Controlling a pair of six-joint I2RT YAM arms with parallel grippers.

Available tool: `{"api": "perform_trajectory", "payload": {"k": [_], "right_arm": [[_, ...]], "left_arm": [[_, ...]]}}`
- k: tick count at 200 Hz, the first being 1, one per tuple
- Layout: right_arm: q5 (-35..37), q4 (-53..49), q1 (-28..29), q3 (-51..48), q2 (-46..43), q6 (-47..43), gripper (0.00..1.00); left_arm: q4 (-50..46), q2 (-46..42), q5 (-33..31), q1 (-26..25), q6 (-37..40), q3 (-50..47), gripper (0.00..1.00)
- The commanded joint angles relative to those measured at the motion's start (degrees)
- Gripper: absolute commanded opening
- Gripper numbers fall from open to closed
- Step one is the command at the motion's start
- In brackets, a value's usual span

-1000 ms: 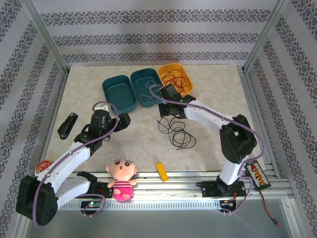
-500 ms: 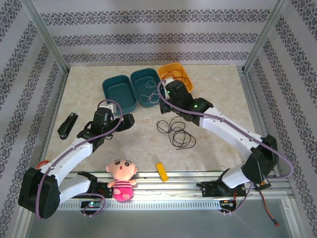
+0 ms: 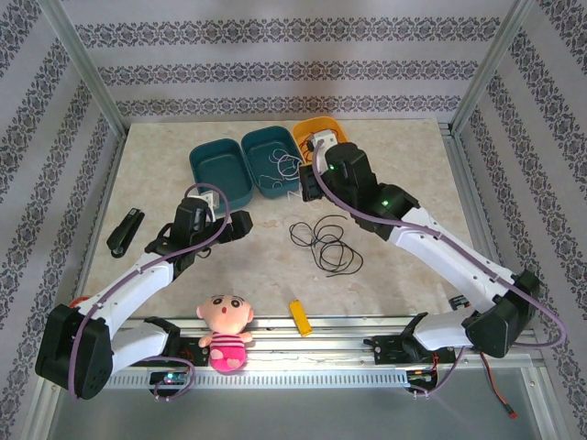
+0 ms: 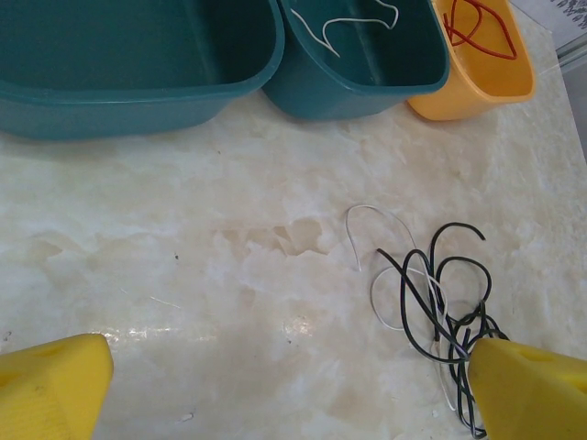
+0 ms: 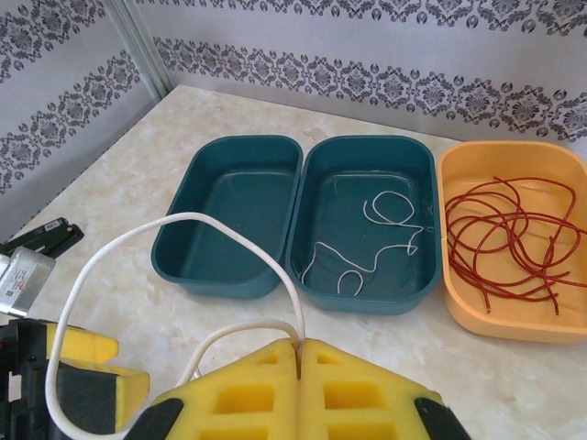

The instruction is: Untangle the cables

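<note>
Sorting by colour seems the step in hand on the table (image 3: 413, 147): the orange tray (image 5: 514, 325) holds red cables (image 5: 495, 229), the middle teal tray (image 5: 367, 304) a white strand (image 5: 385, 203). The right gripper (image 5: 300, 353), pinched shut on a white cable (image 5: 183, 218), likely needs to lower it there and release. The left gripper (image 4: 292, 380) hovers wide open by the black tangle (image 4: 431, 302), partly hidden behind a finger (image 4: 532, 390), perhaps knotted with white.

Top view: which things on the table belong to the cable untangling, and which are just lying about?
Part of the job:
- tangled black and white cables
- white cable in the shut right gripper
- red cables in the orange tray
- left teal tray
- middle teal tray

Just lying about:
- black stapler
- cartoon doll
- small yellow block
</note>
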Motion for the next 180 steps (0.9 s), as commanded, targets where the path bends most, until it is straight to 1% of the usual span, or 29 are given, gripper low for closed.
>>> {"api": "perform_trajectory", "payload": {"k": [1,27,63,115,134,180], "right_arm": [[-0.95,1.2,-0.34,3.97,3.82,-0.25,0.0],[-0.92,0.12,-1.84,10.02,10.69,1.01,0.0],[-0.94,-1.02,-4.1,20.39,23.26,2.06,0.0],[0.49,-1.48,-6.0,35.22,39.3,3.78,0.0],[1.12,-3.09,-6.75,41.1,44.98,4.86,0.0],[1.26,-5.48,-7.93,52.43,55.83,7.85,0.0]], "left_arm": [[1.8,-1.03,-0.2,-0.44,0.04,0.48,0.99],[1.6,-1.63,-0.55,-0.38,0.02,0.2,0.99],[0.91,-2.8,-0.62,-0.38,-0.23,-0.4,0.99],[-0.91,-5.36,-1.48,-0.38,-0.06,-1.07,0.99],[-1.69,-5.84,-1.52,-0.41,0.26,-0.75,0.99],[-1.81,-6.59,-0.62,-0.45,0.02,-0.75,0.99]]}}
